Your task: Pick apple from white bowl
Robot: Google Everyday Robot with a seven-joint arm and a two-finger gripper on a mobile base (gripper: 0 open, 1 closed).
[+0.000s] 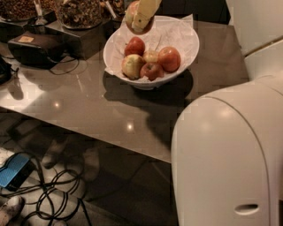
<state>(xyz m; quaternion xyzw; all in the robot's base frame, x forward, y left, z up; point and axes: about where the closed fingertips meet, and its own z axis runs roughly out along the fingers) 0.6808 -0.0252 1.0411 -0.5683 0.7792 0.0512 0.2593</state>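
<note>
Up at the top edge, the claw (142, 20), clenched on the apple (131, 12). Grips it with one pale finger laid across the front, so only the left cheek and the underside show. Holds it in the air above the rear rim of the white bowl (191, 46), touching neither the crinkled paper lining (179, 31) nor the fruit below. Judged as lift-out nearly complete: held high enough that nothing in the bowl gets dragged along.

Left in the bowl: five pieces, crowded toward the front where the lining dips. Among them a yellow-green apple (132, 66) at front left, and a darker red apple (169, 58) at right. Packed touching one another, which likely explains the grasp from above rather than from the side.

Stands well in from the near edge of the glossy brown surface (88, 106), near the back. Shares that surface with black boxes (33, 46) at left and jars of brown snacks (79, 11) behind. Fills the lower right with the robot's white body (225, 154). Shows loose cables (48, 194) on the floor below.

Next move, as a guess: carry clear of the rim without loosening the grip, since a round glossy fruit may roll between two fingers.
</note>
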